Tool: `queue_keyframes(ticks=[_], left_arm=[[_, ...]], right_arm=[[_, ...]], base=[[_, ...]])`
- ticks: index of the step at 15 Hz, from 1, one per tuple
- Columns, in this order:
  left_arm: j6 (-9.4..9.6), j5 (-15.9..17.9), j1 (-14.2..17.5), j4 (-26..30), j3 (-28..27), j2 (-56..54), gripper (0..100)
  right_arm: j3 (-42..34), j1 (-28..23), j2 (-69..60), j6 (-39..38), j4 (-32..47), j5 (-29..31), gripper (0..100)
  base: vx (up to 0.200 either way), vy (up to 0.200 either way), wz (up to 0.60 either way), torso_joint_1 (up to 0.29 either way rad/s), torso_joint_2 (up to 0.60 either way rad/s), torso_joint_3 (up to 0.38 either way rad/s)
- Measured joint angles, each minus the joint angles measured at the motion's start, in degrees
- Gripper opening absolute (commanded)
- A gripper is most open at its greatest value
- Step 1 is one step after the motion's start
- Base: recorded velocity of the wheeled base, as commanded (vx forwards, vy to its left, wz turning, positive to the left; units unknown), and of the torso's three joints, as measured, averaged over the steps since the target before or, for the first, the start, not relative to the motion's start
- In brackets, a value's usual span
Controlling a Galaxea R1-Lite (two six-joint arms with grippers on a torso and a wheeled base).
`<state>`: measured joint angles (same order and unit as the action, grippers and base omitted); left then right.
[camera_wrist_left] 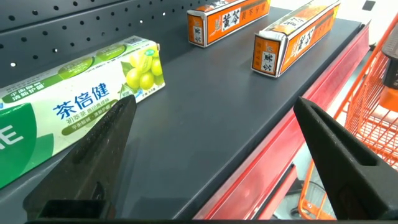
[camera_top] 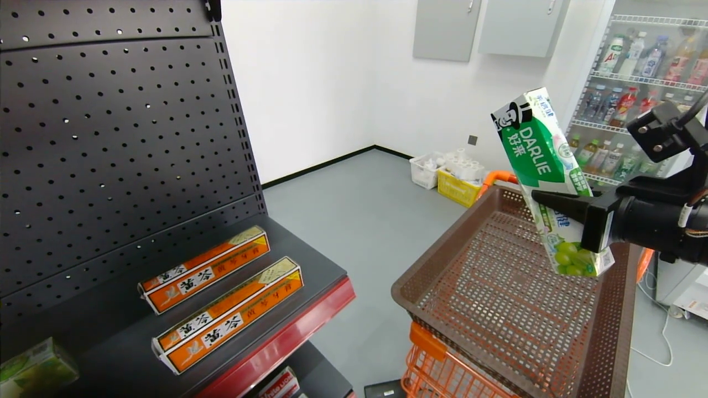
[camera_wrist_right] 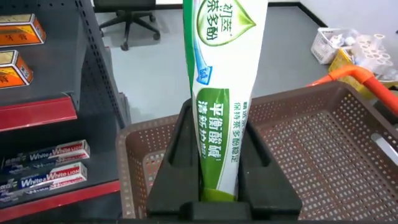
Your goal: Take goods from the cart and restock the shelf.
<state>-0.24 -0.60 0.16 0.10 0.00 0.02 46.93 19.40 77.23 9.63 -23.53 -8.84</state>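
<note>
Right hand (camera_top: 553, 205) clamps a green-and-white cardboard toothpaste box (camera_top: 539, 160), which is tilted above the brown perforated plastic basket (camera_top: 498, 309) on the orange wire cart (camera_top: 437, 367). Left hand (camera_wrist_left: 214, 106), fingers wide apart, hovers over the black metal shelf (camera_wrist_left: 211, 149), just beside a matching green box (camera_wrist_left: 81, 112) lying flat. Two orange cartons (camera_top: 204, 269) lie further along.

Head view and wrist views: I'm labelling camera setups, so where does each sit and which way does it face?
Head view: on the head, looking forward and down at the black shelf and brown basket; the right pincer shows, clamping a raised green box.
Left wrist view: on the left wrist, facing along the shelf; the open left pincer frames a lying green box and orange boxes.
Right wrist view: on the right wrist, facing down over the basket; the right pincer holds the raised green box.
Shared: all three show the orange boxes.
</note>
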Motion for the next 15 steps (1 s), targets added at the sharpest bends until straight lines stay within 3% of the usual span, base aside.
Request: queue_keyframes(ticks=[15], left_arm=[[0.0,0.0,0.0,0.0,0.0,0.0,100]], right_arm=[[-2.4,0.0,0.1,-0.1,-1.8,-0.1,0]], base=[[0.0,0.0,0.6,0.002,0.0,0.003]])
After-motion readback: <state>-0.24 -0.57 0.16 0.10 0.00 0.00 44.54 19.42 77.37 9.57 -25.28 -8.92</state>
